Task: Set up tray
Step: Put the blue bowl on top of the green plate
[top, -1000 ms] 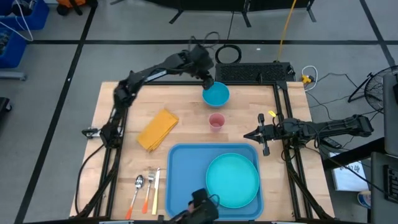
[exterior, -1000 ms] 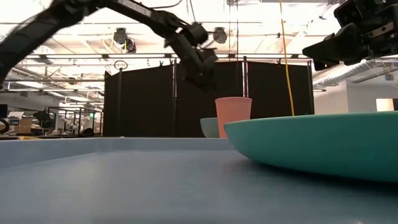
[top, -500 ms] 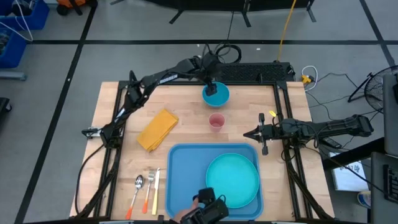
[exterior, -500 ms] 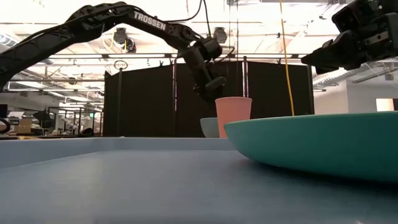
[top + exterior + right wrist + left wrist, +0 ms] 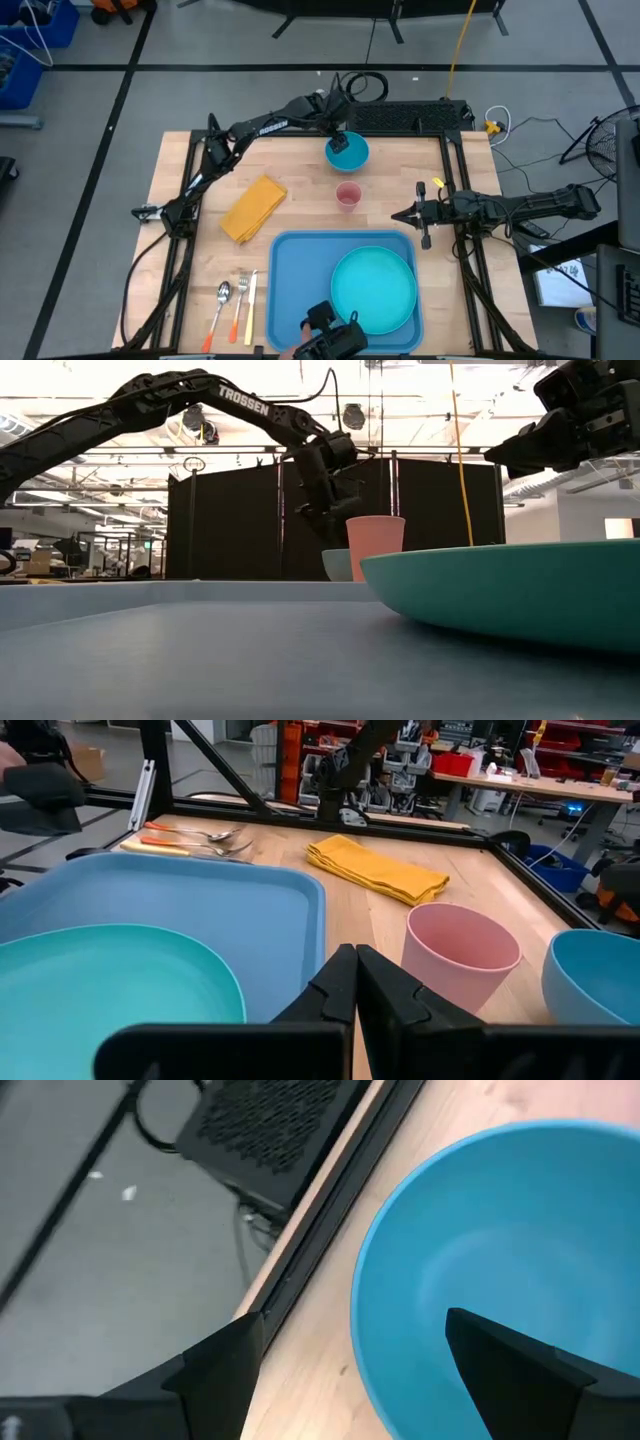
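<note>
Since a second ago the left arm has lowered, so that the left gripper [image 5: 340, 139] now sits at the blue bowl [image 5: 348, 152] with its fingers spread wide: one finger [image 5: 215, 1375] hangs outside the bowl's rim over the wood, the other inside the bowl, the rim between them and not pinched. The bowl stands near the far edge of the wooden table [image 5: 200, 160], with the pink cup [image 5: 348, 194] just in front of it. The tray [image 5: 300, 270] lies flat at the near edge of the table, toward its middle, and carries the round teal plate [image 5: 374, 290] on its right half. A folded yellow napkin [image 5: 254, 207] lies on the wood to the left of the tray's far corner, and a spoon, fork and knife [image 5: 236, 303] lie side by side just left of the tray. The right gripper [image 5: 403, 216] hovers near the right side of the table, beside the tray's far right corner, its fingers pressed together on nothing.
</note>
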